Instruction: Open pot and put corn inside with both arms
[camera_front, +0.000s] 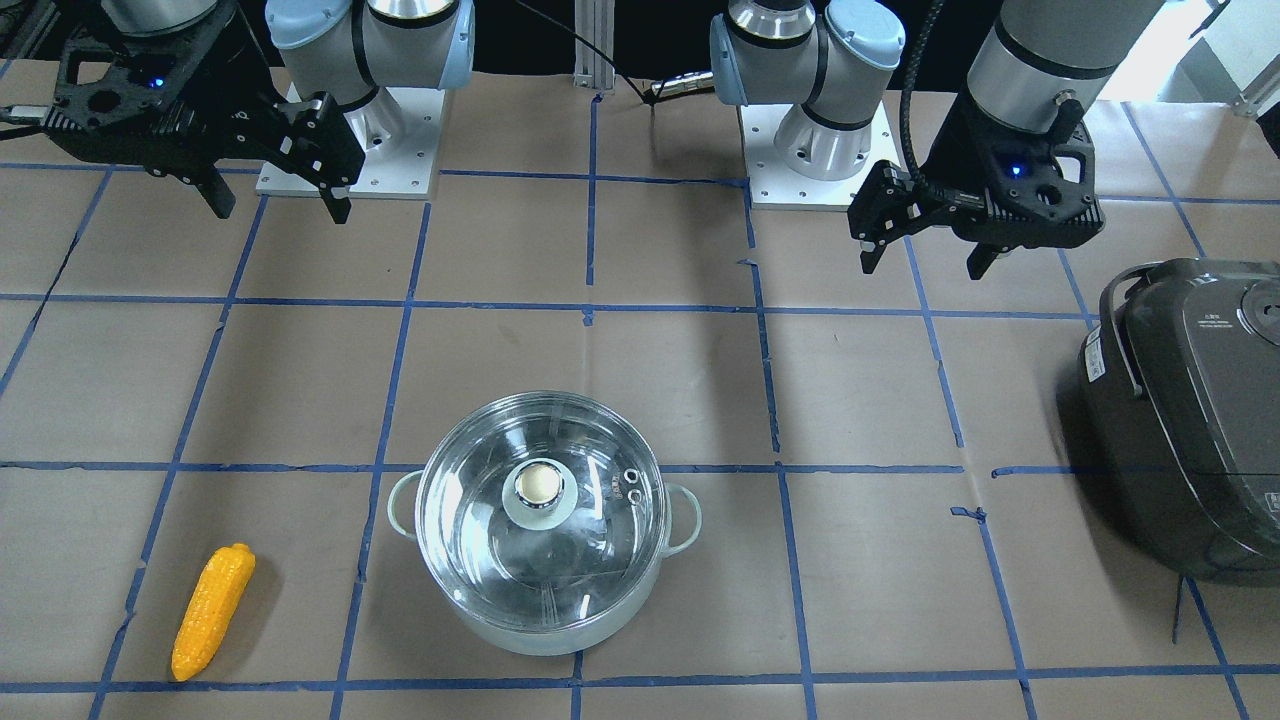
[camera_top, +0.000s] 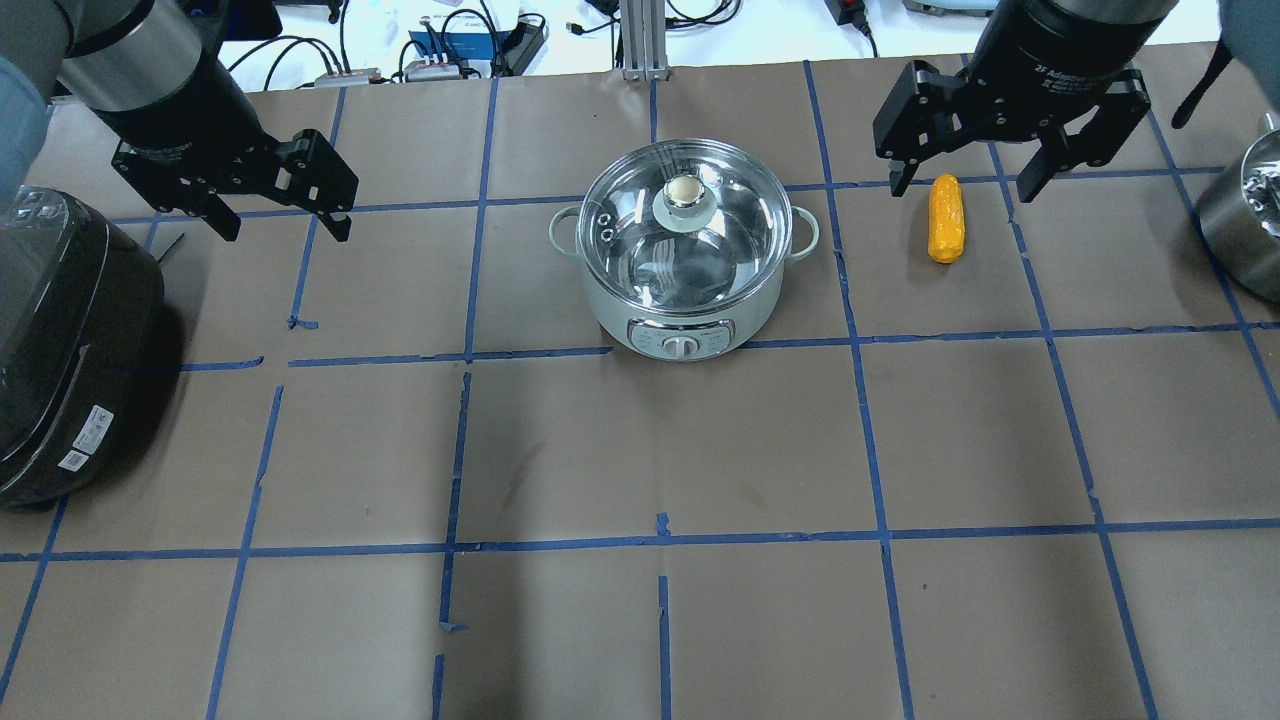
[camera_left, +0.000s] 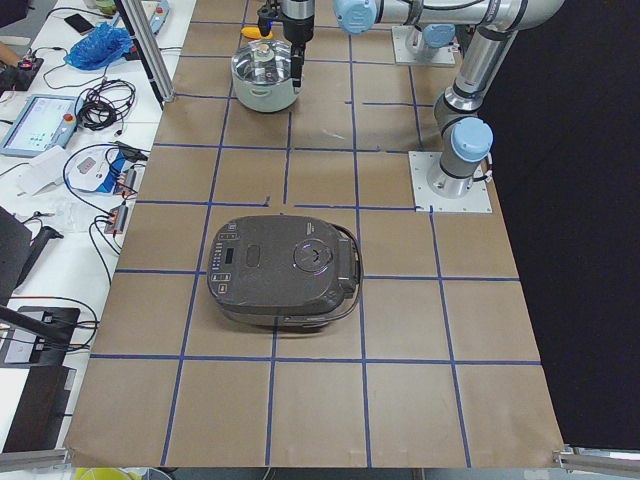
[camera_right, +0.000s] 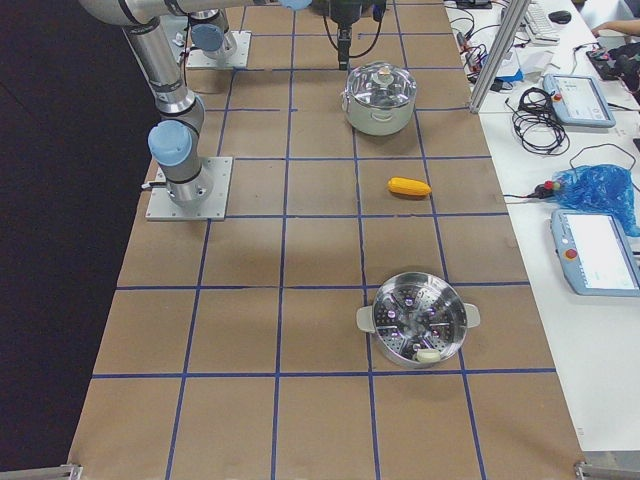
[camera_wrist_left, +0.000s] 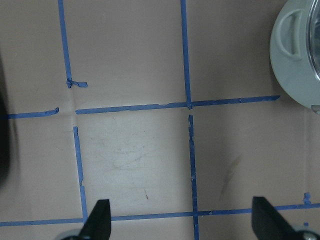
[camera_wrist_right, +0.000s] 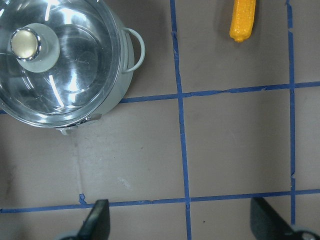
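No progress yet: left gripper (camera_top: 285, 225) spread, empty, at 9 o'clock of pot (camera_top: 620, 325), lid (camera_top: 700, 255) still on, corn (camera_top: 945, 218) on table (camera_top: 700, 450) at pot's 3 o'clock, right gripper (camera_top: 963, 188) spread, empty, raised clear, so lid-off and corn-in both pending.

Brown-papered table (camera_top: 700, 450), blue tape grid (camera_top: 760, 538). Seen overhead: lidded pot (camera_top: 640, 320) at 12 o'clock, corn (camera_top: 945, 218) at pot's 3, rice cooker (camera_top: 60, 340) at 9.
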